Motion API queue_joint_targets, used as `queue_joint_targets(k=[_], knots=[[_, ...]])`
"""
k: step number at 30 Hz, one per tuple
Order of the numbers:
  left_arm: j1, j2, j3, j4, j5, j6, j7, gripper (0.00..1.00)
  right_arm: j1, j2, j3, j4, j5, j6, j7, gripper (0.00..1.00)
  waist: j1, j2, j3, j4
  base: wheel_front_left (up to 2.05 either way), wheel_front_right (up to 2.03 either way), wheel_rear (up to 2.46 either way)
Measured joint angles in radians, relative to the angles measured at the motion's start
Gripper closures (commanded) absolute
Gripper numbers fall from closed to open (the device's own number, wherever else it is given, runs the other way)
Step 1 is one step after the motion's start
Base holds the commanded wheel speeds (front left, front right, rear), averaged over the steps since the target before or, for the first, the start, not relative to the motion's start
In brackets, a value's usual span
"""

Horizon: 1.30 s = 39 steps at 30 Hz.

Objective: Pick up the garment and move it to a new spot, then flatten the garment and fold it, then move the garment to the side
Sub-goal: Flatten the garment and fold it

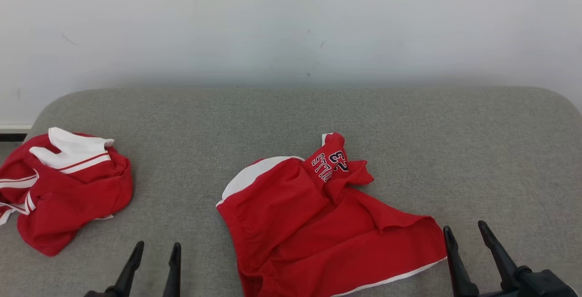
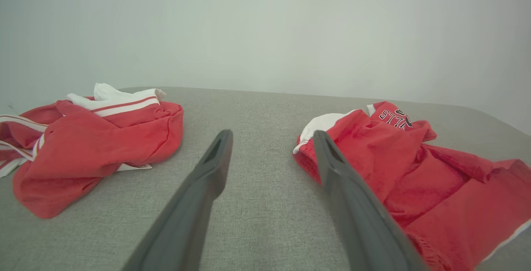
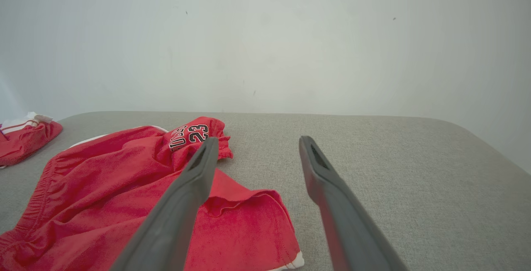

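A red garment point(image 1: 318, 224) with white trim and a "23" print lies crumpled in the middle of the grey cushioned surface point(image 1: 409, 128); it also lies right of centre in the left wrist view point(image 2: 415, 171) and at the left in the right wrist view point(image 3: 116, 188). My right gripper point(image 1: 464, 232) stands open just off the garment's right corner, nothing between its fingers. Left of the garment, over bare fabric, my left gripper point(image 1: 156, 249) is open and empty. The same open fingers frame the wrist views point(image 2: 271, 136) point(image 3: 256, 142).
A second red and white garment point(image 1: 59, 188) lies bunched at the surface's left edge, also at the left in the left wrist view point(image 2: 87, 138). A pale wall point(image 1: 291, 24) rises behind the surface. Bare grey fabric stretches to the right.
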Motion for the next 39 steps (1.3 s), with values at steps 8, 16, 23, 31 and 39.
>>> queue_joint_targets(k=[8,16,23,31,39], knots=[[0.0,0.059,-0.195,0.034,0.0,0.0,0.0,0.0,-0.01,-0.052,0.026,0.094,0.006,0.0,0.0,0.0,0.0,0.0,0.008,-0.002,0.0,0.0,0.0],[-0.061,0.121,-0.469,0.137,-0.055,0.0,0.0,0.0,-0.122,-0.127,0.094,0.322,0.048,0.0,0.0,0.0,0.0001,0.0,0.057,-0.002,0.0,0.0,0.0],[-0.129,0.125,-0.535,0.232,-0.098,0.0,0.0,0.0,-0.217,-0.125,0.172,0.459,0.082,0.0,0.0,0.0,0.0002,0.0001,0.102,-0.004,0.0,0.0,0.0],[-0.194,0.124,-0.583,0.283,-0.12,0.0,0.0,0.0,-0.296,-0.097,0.216,0.574,0.128,0.0,-0.001,0.0,0.0002,0.0,0.15,-0.003,0.0,0.0,0.0],[-0.223,0.109,-0.615,0.285,-0.163,0.0,0.0,1.0,-0.323,-0.077,0.256,0.581,0.186,0.0,-0.004,1.0,0.0002,0.0001,0.161,0.002,0.0,0.0,0.0]])
